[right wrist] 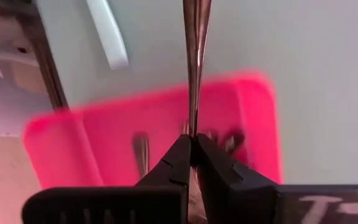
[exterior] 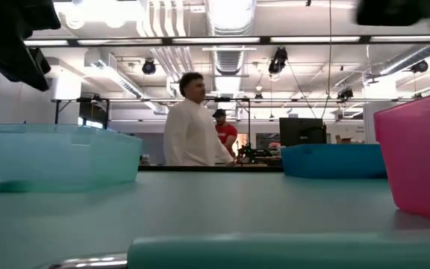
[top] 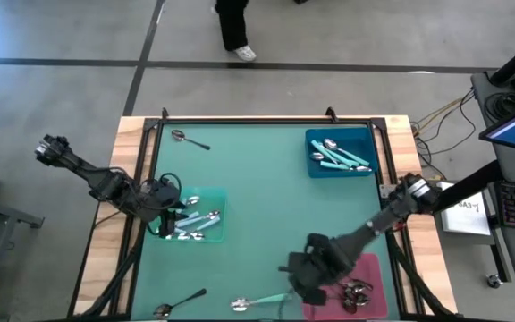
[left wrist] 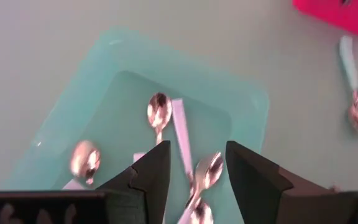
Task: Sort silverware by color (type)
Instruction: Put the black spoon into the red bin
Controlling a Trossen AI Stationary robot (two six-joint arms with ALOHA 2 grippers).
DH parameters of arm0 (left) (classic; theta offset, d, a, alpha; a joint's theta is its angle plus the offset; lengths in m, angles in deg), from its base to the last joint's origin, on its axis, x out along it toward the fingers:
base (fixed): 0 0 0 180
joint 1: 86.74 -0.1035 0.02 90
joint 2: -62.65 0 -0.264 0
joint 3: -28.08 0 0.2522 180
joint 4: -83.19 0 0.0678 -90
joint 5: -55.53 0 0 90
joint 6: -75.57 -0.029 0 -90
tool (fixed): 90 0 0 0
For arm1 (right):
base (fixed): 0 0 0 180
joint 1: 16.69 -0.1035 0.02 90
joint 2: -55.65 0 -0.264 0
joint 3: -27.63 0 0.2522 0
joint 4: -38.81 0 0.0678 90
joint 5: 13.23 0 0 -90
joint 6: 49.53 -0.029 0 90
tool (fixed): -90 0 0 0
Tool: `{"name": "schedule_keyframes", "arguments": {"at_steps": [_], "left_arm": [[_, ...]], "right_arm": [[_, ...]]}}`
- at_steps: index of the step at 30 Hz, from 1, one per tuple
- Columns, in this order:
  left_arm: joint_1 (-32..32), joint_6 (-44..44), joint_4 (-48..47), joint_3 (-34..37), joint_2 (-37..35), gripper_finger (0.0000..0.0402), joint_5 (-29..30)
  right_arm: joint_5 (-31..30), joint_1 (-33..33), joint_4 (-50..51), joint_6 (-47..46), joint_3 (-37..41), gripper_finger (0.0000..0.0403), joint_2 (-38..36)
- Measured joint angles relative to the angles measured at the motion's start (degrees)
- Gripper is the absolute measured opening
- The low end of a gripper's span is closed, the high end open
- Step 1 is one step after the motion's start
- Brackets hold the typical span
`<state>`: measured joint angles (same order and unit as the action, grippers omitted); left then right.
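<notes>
My left gripper [left wrist: 197, 155] hangs open above the pale teal tray [left wrist: 135, 93], which holds several pale-handled spoons [left wrist: 158, 112]. In the high view it is at the table's left side [top: 161, 207]. My right gripper [right wrist: 193, 140] is shut on a dark all-metal spoon [right wrist: 196, 56] over the pink tray [right wrist: 241, 124], near the table's near right [top: 304, 273]. Several dark spoons [top: 358, 293] lie in the pink tray. The blue tray [top: 316, 165] holds teal-handled spoons [top: 342, 156]. Loose on the table lie two dark spoons [top: 189, 139] [top: 179, 304] and a teal-handled one [top: 259, 302]. My right gripper pinches the metal spoon's slim shaft [right wrist: 194, 127] between its two fingertips. The spoon sticks straight out beyond the fingers, in line with them, and widens toward its far end. It is lifted clear above the pink tray.
The table is a green mat with a dark frame [top: 240, 119]. The teal-handled spoon's handle [exterior: 275, 250] fills the low view's foreground. The mat's middle is bare [top: 257, 197]. People stand in the room beyond the far edge [exterior: 192, 123].
</notes>
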<state>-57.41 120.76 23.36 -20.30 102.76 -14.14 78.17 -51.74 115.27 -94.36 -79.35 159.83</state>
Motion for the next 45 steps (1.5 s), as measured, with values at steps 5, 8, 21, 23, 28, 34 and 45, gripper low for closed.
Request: {"name": "schedule_keyframes", "arguments": {"at_steps": [5,8,21,23,28,34,45], "left_arm": [[0.0,0.4,9.74,2.21,0.15,0.0139,-1.28],[0.47,0.91,17.47,3.06,0.73,0.0139,-6.48],[17.53,16.63,28.49,3.14,15.09,0.0139,-18.14],[20.46,20.13,28.7,3.14,18.37,0.0139,-18.05],[24.73,23.87,28.79,0.61,26.9,0.0139,-17.92],[26.55,22.44,26.74,-5.53,37.13,0.0139,-17.85],[28.71,17.78,15.72,-20.74,53.78,0.0139,-16.89]], "right_arm": [[0.91,-4.86,-0.04,-11.02,6.27,0.0009,-1.78],[1.18,-6.58,-0.54,-16.23,7.93,0.0009,-1.93],[1.26,-7.58,-2.49,-21.43,10.13,0.0091,-1.95],[1.58,-7.54,-2.52,-20.43,10.13,0.011,-1.95],[1.56,-6.88,-2.56,-18.51,10.13,0.0145,-1.95],[1.62,-6.4,-2.62,-18.32,10.13,0.0154,-1.95],[1.78,-6.44,-3.15,-18.18,10.13,0.0145,-1.93]]}}
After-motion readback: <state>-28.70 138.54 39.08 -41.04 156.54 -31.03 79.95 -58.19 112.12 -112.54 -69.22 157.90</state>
